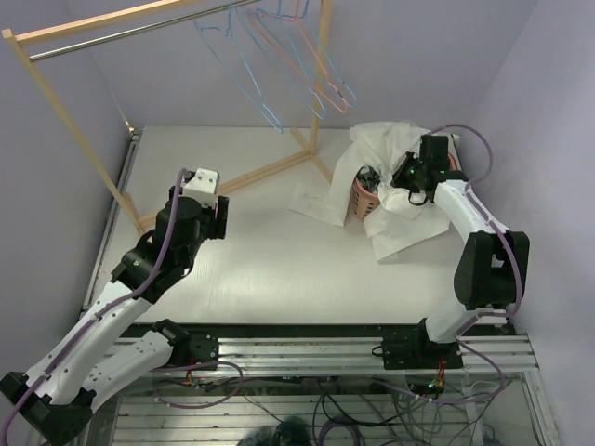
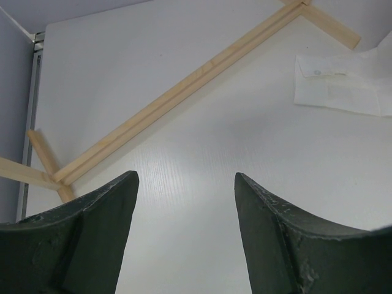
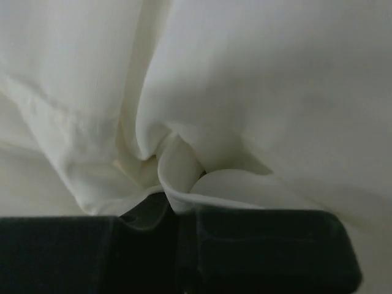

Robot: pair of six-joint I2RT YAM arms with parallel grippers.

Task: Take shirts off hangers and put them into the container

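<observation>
A plain white shirt (image 1: 395, 190) lies crumpled over the pink container (image 1: 361, 197) at the right of the table, one sleeve spread out to the left (image 2: 343, 86). My right gripper (image 1: 416, 177) is down in the cloth above the container. Its jaws (image 3: 180, 211) are shut on a fold of the white shirt (image 3: 245, 92), which fills the right wrist view. A dark bit shows in the container's mouth; I cannot tell what it is. Bare blue and pink hangers (image 1: 279, 56) hang on the rail. My left gripper (image 1: 223, 221) (image 2: 185, 177) hovers open over bare table, holding nothing.
The wooden rack (image 1: 65, 111) stands across the back left. Its base bar (image 2: 177, 92) runs diagonally over the table ahead of my left gripper. Purple walls close in on the left, the back and the right.
</observation>
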